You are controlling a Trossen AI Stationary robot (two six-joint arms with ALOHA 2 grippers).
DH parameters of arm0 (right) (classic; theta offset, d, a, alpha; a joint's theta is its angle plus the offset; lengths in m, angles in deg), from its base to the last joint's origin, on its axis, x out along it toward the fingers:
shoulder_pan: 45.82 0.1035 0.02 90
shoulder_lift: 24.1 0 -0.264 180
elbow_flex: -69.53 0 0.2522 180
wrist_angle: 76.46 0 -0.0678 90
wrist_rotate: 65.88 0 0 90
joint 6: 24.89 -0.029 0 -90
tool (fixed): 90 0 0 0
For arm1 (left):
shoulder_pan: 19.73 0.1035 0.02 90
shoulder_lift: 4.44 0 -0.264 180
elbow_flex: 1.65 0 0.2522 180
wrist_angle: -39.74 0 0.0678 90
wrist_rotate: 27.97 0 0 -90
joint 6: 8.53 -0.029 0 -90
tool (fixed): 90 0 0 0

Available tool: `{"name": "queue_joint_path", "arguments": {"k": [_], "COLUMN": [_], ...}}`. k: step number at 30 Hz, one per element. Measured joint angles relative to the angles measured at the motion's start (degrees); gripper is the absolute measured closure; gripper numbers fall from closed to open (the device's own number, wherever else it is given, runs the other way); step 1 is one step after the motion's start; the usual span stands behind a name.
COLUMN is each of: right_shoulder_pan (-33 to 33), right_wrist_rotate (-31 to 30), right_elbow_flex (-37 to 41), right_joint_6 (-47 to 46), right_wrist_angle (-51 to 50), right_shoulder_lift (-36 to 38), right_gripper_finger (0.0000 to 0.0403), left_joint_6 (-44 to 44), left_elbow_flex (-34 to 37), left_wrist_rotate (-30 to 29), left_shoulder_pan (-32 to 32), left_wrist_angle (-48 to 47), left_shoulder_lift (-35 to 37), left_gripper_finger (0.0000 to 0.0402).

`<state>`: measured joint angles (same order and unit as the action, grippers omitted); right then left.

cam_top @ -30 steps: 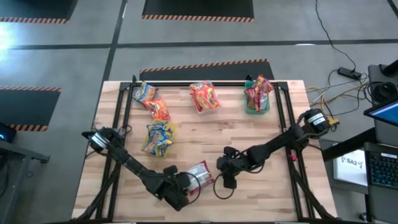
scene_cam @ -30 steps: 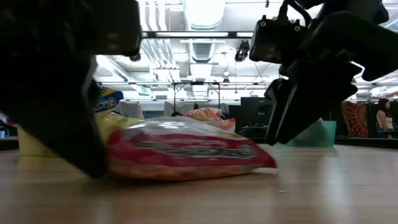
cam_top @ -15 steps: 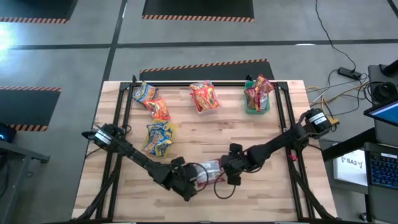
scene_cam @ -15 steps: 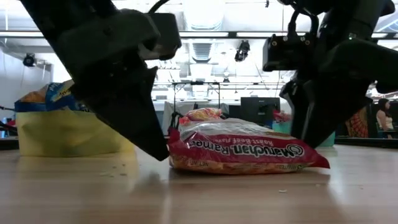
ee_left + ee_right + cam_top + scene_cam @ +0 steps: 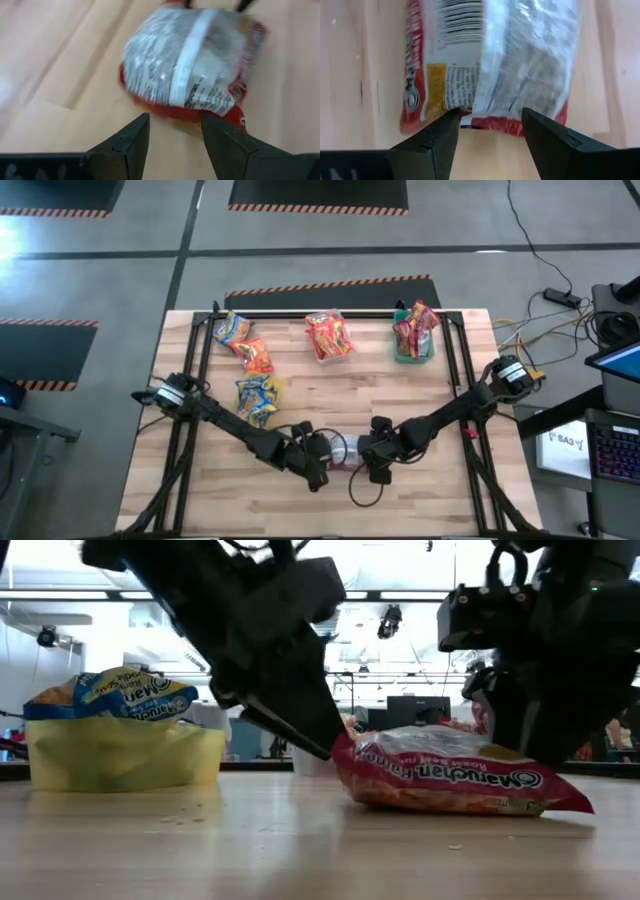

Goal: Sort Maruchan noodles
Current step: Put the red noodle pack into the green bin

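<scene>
a dark red maruchan packet (image 5: 344, 452) lies flat on the wooden table (image 5: 440, 490), in the lower middle of the high view, between the two grippers. the left gripper (image 5: 322, 458) sits at the packet's left end and the right gripper (image 5: 372, 457) at its right end, both low over the wood. in the left wrist view the packet (image 5: 192, 62) lies just ahead of the two dark fingers (image 5: 129, 142), which stand apart with bare wood between them and hold nothing. in the right wrist view the packet (image 5: 490, 60) shows its silvery back with a barcode, and the right fingers (image 5: 436, 140) are also spread apart, their tips at the packet's near edge, not clamped on it. in the low view the packet (image 5: 450, 775) rests on the tabletop right of centre, the left arm's dark finger touching its left end.

the other noodles sit toward the top of the high view: a yellow-and-blue packet (image 5: 232, 330) and an orange-red one (image 5: 256, 356) loose at upper left, yellow-and-blue packets in a yellow tub (image 5: 275, 388) left of centre, orange-red packets in a clear tub (image 5: 322, 352) at top centre, and dark red packets in a green tub (image 5: 403, 355) at upper right.
</scene>
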<state>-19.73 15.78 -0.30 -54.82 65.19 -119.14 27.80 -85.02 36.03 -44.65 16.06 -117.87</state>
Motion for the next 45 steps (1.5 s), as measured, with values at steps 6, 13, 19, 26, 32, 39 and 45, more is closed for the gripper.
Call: {"name": "queue_joint_path", "arguments": {"k": [6,13,19,26,32,39,45], "right_shoulder_pan": [1.7,2.0,-1.8,-7.7,-13.3,-20.3,-22.1], "right_wrist_rotate": [3.5,7.3,6.8,7.9,10.7,20.7,23.6], "right_elbow_flex": [0.0,0.1,1.1,4.4,6.4,11.6,14.0], "right_joint_6": [-5.3,-15.3,-15.1,-11.1,-6.0,-3.6,-3.5], "right_wrist_angle": [-7.3,-9.9,-7.1,-1.8,0.4,13.2,19.5], "right_shoulder_lift": [1.2,5.6,10.2,11.1,13.2,13.9,13.6], "right_gripper_finger": [0.0197,0.0197,0.0197,0.0197,0.0197,0.0197,0.0197], "left_joint_6": [-0.4,1.7,0.8,-3.3,-3.7,-2.6,-3.4], "left_elbow_flex": [0.0,0.0,0.0,0.0,0.0,0.0,-0.1], "left_wrist_rotate": [1.6,4.7,7.6,8.6,8.2,8.0,9.0], "left_shoulder_pan": [0.6,0.2,-0.5,-0.5,-0.1,0.0,0.7], "left_wrist_angle": [-4.1,-4.4,1.6,10.2,11.5,12.3,12.8], "left_shoulder_lift": [0.1,0.1,0.1,0.1,0.1,0.1,-1.7], "left_gripper_finger": [0.0238,0.0238,0.0238,0.0238,0.0238,0.0238,0.0238]}}
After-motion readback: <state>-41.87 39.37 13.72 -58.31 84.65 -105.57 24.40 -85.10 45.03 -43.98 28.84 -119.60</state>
